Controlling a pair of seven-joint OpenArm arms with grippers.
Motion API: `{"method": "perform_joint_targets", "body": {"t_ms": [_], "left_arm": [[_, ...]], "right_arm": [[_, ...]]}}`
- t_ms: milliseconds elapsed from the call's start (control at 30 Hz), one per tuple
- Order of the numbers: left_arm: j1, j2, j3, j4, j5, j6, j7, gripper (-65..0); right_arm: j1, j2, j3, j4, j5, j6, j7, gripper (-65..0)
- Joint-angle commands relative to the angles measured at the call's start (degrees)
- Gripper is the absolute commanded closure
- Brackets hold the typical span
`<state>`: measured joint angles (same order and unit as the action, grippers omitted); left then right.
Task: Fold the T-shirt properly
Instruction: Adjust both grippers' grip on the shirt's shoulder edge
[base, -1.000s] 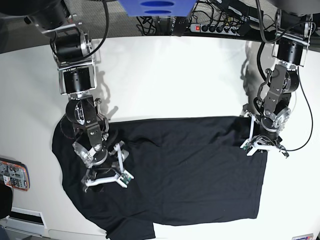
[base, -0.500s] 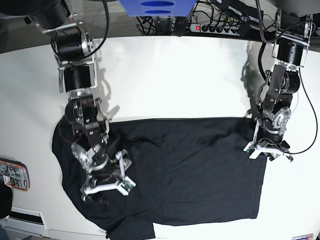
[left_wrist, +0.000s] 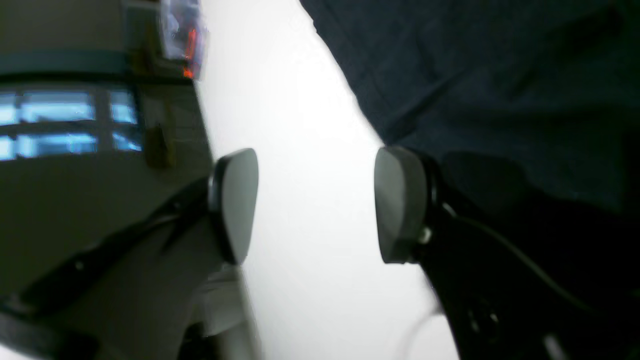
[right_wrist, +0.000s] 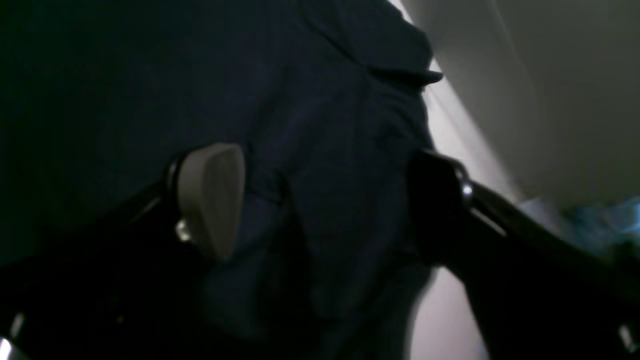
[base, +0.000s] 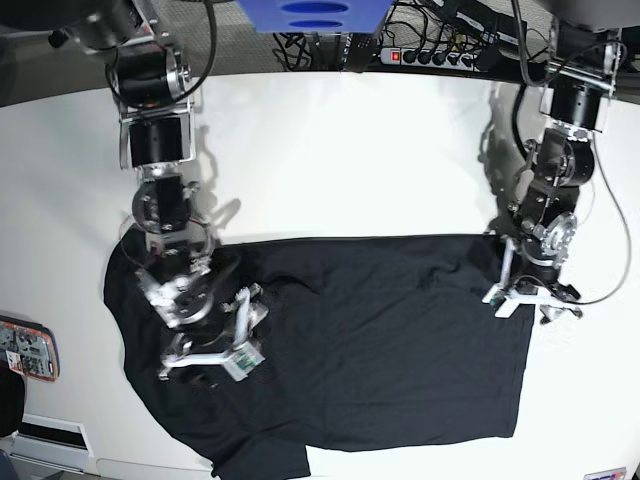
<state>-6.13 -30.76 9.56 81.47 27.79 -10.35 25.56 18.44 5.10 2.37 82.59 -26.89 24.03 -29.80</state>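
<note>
While you looked down through the base view, the T-shirt (base: 360, 340) lay spread flat and black across the lower middle of the white table (base: 340, 150), its long edges running left to right and one sleeve reaching the bottom edge of the frame.

At the left of that view, your right gripper (base: 205, 358) hung over the shirt's left part, jaws spread, nothing between them. Only the right wrist view showed you the detail there: the two pads (right_wrist: 210, 197) stood well apart above rumpled dark cloth (right_wrist: 320, 150), with a folded edge of fabric at the upper right and a strip of pale table beside it. Whether the tips touched the cloth, you could not tell from either view.

At the far left edge of the base view lay a small flat device with an orange rim (base: 25, 350), which neither wrist camera clearly showed.

At the right of the base view, your left gripper (base: 528, 298) sat at the shirt's upper right corner. The left wrist view settled what the overhead one left vague: the pads (left_wrist: 235, 205) were released and wide apart, bare white table between them, the shirt's edge (left_wrist: 450, 90) just beside the right-hand pad.
</note>
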Motion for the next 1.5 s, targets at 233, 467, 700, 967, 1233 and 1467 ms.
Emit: {"method": "perform_joint_targets", "body": {"t_ms": [233,467,700,967,1233,1467], "left_arm": [[-0.95,0.92,-8.73,3.14,-23.62,0.99,1.91,-35.8],[1.16,0.92,-13.12,15.36,-40.23,1.07,18.0,-35.8],[2.13,8.65,-20.51,16.86,-45.24,1.07,22.83,-35.8],[2.39,14.63,-25.25,15.28,-45.15,1.07,22.92,-35.8],[2.22,13.58,-25.17,9.74,-45.33,1.07,22.75,-35.8],[2.48,13.49,-25.08,9.56,-45.15,0.99,22.75,-35.8]], "right_arm": [[2.44,0.48,10.51,1.68,8.48,-1.22,-1.01,-49.0],[2.35,-0.93,10.86,3.26,8.57,-1.22,-8.22,-49.0],[2.35,-3.83,12.27,2.73,8.3,-6.84,-10.59,-49.0],[-0.19,-4.53,12.35,2.2,8.57,-13.53,-10.24,-49.0],[-2.13,-4.36,12.27,0.53,8.57,-13.53,-10.24,-49.0],[-2.48,-4.44,12.18,-0.96,8.57,-13.53,-8.92,-49.0]]}}
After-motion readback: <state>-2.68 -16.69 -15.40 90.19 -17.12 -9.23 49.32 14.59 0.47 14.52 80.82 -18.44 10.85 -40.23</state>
